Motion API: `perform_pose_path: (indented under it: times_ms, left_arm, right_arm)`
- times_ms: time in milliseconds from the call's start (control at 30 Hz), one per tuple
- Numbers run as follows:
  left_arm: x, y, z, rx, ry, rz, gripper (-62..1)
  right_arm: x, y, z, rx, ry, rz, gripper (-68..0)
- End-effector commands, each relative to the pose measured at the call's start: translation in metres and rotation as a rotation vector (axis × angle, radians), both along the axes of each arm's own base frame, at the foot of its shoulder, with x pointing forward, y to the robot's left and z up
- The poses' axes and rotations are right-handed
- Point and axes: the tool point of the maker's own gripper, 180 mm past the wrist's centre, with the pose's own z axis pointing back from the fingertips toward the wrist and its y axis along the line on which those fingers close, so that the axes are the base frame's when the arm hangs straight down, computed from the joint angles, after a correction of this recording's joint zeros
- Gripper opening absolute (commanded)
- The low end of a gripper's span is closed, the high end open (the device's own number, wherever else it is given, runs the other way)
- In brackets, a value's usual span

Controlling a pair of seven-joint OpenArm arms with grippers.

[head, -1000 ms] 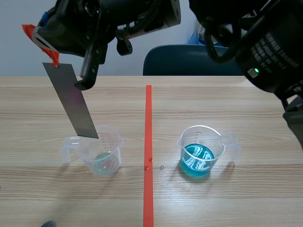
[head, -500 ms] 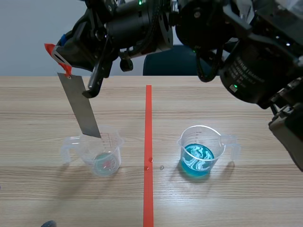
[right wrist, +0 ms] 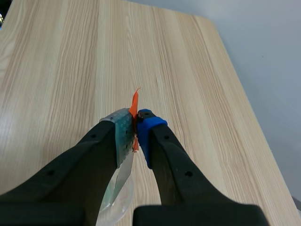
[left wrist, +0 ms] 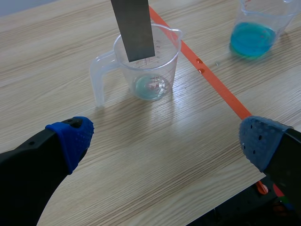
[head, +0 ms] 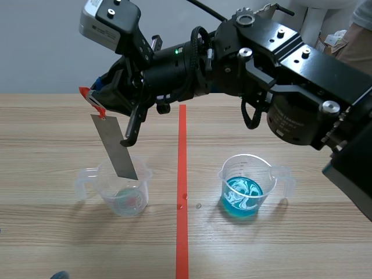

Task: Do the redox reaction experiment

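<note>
Metal strip (head: 115, 148): grey and flat, clamped at its upper end by the right gripper (head: 96, 106). The gripper's two fingers are closed on the orange-red tab (right wrist: 135, 104) fixed to that end. The strip hangs down from the fingertips at a slight tilt.

Directly under the right gripper stands the clear beaker (head: 124, 190), with a thin layer of pale blue-green liquid at its bottom. The strip's lower end sits at the beaker's mouth, well above the liquid. It is below the rim. The right arm comes in from its own side and crosses the tape line (head: 182, 174) on the table (head: 302, 250).

Left gripper (left wrist: 162, 136): fingers spread wide, grasping nothing, low over the table. Just ahead of it stands the clear beaker, its handle turned toward the left finger's side. Farther ahead, beyond the tape line and toward the right finger's side, stands the second beaker (left wrist: 256, 26), holding deep blue liquid. The two beakers are well apart, one on each side of the line.
</note>
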Motion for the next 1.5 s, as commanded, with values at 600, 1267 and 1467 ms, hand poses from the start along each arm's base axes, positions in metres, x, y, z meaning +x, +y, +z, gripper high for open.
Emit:
perform_pose_path:
  times_ms: [600, 1267, 1467]
  left_arm:
    - [0.002, -0.005, 0.006, -0.023, -0.020, -0.002, 1.4]
    - [0.002, -0.005, 0.006, -0.023, -0.020, -0.002, 1.4]
    - [0.002, -0.005, 0.006, -0.023, -0.020, -0.002, 1.4]
  right_arm:
    - [-0.005, 0.005, -0.022, -0.001, -0.049, 0.075, -66.7]
    - [-0.033, 0.016, -0.044, -0.060, -0.031, 0.160, -46.6]
    - [-0.033, 0.017, -0.043, -0.054, -0.028, 0.161, -9.7]
